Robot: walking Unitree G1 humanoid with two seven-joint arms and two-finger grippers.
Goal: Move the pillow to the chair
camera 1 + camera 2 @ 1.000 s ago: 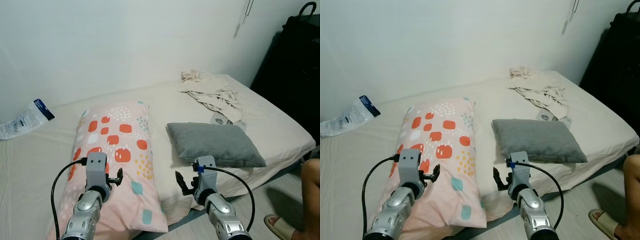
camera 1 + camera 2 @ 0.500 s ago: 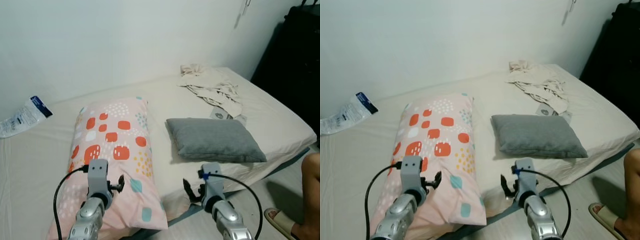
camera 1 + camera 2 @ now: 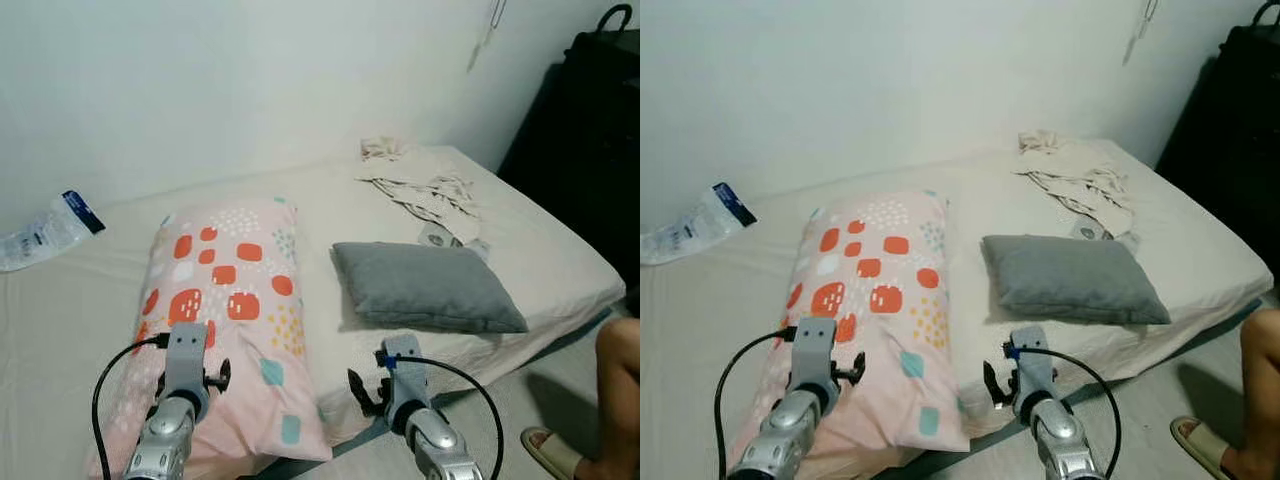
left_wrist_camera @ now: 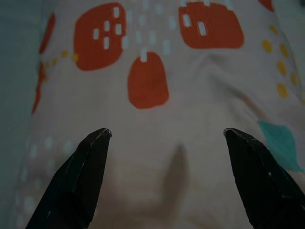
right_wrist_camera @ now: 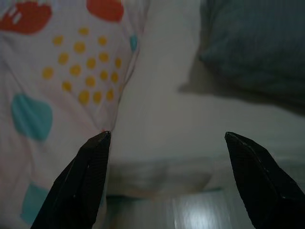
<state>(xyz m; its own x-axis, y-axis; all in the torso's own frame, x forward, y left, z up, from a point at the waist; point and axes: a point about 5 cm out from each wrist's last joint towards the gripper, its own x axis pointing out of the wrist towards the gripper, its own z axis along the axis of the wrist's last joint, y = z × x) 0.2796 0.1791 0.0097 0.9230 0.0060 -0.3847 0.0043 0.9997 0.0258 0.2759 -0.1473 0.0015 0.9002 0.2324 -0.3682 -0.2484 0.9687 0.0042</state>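
Left hand spread wide over pink pillow; holds nothing.

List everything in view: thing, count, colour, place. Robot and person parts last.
Patterned pillow: one, pink with red, yellow and teal marks, on the bed's left half.
Grey pillow: one, grey, beside it on the right.
Crumpled cloth: one heap, cream, far right of the bed.
Plastic packet: one, white and blue, far left by the wall.
Bed: one, cream sheet.
Dark luggage: black, right of the bed.
Left gripper: open, over the patterned pillow.
Right gripper: open, at the bed's near edge.
Person's leg: one, bottom right, sandalled foot.
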